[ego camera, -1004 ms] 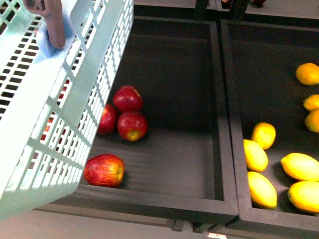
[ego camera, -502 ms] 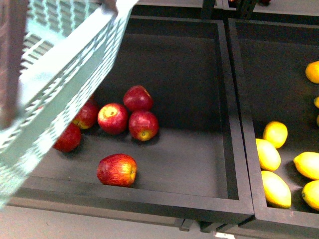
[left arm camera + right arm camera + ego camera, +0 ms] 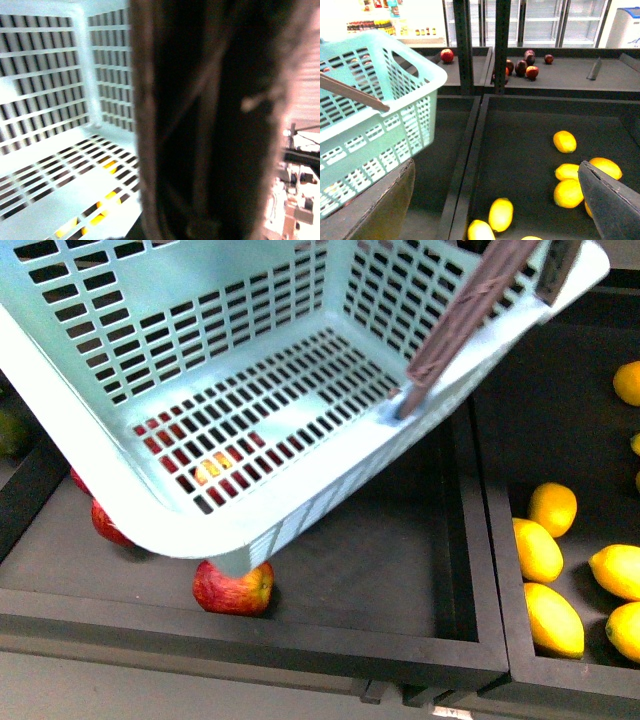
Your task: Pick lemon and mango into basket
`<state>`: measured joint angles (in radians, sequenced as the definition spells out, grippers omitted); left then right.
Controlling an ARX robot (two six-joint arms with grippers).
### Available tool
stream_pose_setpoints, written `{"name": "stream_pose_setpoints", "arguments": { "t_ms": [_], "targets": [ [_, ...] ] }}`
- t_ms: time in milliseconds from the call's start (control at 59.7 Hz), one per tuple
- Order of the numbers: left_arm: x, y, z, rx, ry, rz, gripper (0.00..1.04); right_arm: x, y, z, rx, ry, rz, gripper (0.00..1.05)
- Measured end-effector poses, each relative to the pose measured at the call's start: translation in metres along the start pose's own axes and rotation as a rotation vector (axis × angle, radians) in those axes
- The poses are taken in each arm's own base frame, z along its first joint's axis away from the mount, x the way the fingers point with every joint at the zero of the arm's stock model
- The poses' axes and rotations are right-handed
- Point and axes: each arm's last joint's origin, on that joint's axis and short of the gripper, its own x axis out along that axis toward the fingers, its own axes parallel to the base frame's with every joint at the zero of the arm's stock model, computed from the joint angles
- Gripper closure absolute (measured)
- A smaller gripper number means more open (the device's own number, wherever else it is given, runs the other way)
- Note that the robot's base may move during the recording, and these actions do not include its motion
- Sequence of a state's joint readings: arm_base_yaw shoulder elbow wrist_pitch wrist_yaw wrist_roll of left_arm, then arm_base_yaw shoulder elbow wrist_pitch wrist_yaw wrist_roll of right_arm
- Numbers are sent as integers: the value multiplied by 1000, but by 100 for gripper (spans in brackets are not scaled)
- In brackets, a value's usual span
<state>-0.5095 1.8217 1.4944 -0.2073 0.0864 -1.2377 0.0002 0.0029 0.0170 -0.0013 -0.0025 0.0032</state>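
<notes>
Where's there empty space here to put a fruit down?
The basket has a bare floor; so does the dark tray between the red apple and the divider. It's crowded where yellow fruits cluster right of that divider.

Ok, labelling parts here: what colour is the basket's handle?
Brown handle on the pale teal basket; front view shows it best.

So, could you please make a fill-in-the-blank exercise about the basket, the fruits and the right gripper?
1. The basket has ___ fruit inside it.
2. The apple under the basket is ___ in colour.
3. In the front view, the yellow fruits lie to the ___ of the apple.
4. The right gripper is ___ and holds nothing.

Missing words: no; red; right; open.
</notes>
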Motion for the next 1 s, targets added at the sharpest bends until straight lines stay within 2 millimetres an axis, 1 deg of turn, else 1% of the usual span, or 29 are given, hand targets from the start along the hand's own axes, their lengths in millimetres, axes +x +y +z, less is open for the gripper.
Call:
{"name": "stream_pose_setpoints", "arguments": {
  "t_ms": [84,201,368,418,502,619,1004],
  "targets": [
    [11,-10,-14,12,56,-26,101,0,0,0,0,0,0,9],
    [17,-22,-27,39,101,-47,101,0,0,0,0,0,0,9],
    [19,-42,-39,84,142,-90,101,0,0,0,0,0,0,9],
    [17,-52,-47,105,164,-117,101,0,0,0,0,0,0,9],
    [15,-61,-58,124,200,-127,101,0,0,0,0,0,0,9],
    [16,-63,-66,133,226,-125,101,0,0,0,0,0,0,9],
    [17,-62,-63,134,212,-120,101,0,0,0,0,0,0,9]
  ]
}}
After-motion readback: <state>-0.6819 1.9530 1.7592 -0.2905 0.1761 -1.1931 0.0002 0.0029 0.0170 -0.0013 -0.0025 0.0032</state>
